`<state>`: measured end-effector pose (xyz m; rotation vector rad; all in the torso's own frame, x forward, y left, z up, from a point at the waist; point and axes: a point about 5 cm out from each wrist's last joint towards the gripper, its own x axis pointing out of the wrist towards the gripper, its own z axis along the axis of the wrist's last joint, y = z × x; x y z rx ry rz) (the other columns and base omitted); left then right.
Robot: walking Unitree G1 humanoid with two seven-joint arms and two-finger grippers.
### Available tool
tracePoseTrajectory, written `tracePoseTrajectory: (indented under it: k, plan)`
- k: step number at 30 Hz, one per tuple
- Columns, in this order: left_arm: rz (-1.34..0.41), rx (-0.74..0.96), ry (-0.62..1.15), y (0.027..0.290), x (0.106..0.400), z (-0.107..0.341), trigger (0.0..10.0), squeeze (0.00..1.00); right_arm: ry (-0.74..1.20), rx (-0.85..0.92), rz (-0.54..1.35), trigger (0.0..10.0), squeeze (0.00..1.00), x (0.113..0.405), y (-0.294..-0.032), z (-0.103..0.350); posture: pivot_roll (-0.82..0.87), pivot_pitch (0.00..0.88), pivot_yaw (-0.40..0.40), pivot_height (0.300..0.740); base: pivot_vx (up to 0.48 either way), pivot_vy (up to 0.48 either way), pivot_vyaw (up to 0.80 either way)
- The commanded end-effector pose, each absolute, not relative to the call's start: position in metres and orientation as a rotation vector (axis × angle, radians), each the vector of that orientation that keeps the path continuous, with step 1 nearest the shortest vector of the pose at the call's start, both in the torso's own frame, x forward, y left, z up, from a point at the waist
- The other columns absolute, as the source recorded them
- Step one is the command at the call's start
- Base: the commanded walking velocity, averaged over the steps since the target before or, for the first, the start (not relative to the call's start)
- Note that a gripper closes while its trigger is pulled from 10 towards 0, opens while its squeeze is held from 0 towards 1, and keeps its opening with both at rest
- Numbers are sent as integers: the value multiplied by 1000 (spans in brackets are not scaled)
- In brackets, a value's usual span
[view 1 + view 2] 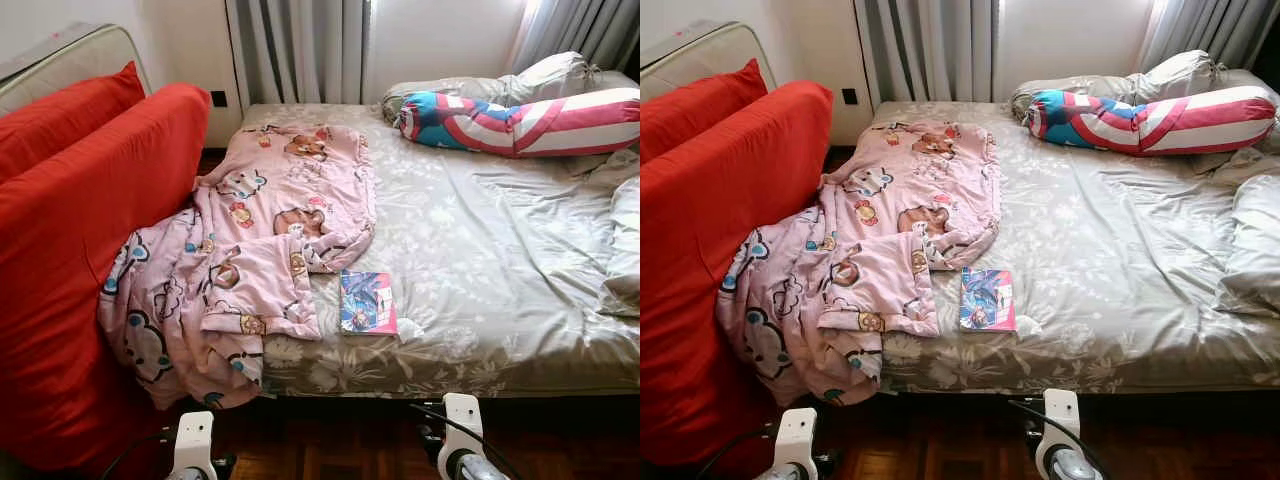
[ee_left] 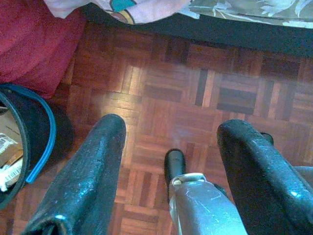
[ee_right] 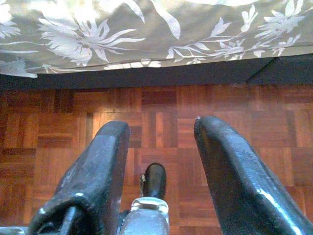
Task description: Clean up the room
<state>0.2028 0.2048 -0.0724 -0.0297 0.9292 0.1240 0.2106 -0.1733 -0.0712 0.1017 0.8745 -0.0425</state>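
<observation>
Room clutter lies mostly on the bed [image 1: 480, 250], which spans the middle and right of the head views under a grey floral sheet. At far left, red cushions [image 1: 90, 230] lean upright against the bed's left side, pressing on the pink cartoon blanket [image 1: 250, 250]. That blanket is bunched across the bed's left part, and its lower corner spills over the near edge toward the floor. Just right of the blanket, a colourful book [image 1: 367, 302] lies flat near the bed's front edge, with a small white scrap touching its right corner. Beyond it the sheet is open and rumpled. A striped red, white and blue bolster [image 1: 520, 122] lies along the head end, in front of grey pillows, and more grey bedding is heaped at the right edge.

The left gripper [image 2: 171, 147] hangs low over parquet floor [image 2: 195, 98], fingers spread wide and holding nothing; a dark bin [image 2: 24, 142] with a blue rim stands beside it, near the red cushion's base. The right gripper [image 3: 159, 142] hangs likewise over bare parquet in front of the bed's hanging sheet edge, fingers apart and empty.
</observation>
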Motion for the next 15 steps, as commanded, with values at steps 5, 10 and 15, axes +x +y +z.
tracePoseTrajectory:
  k: [5,10,15]
  plan:
    - [117,-41,925,205,204,-72,10000,0,871,93,-49,10000,0,211,-174,-71,62,0,17,740,281,0,0]
    - [117,-41,924,205,204,-72,10000,0,862,75,-42,10000,0,212,-174,-70,61,0,17,740,323,0,85]
    - [116,-46,924,204,204,-72,10000,0,861,103,-56,10000,0,211,-174,-71,61,0,15,740,332,0,173]
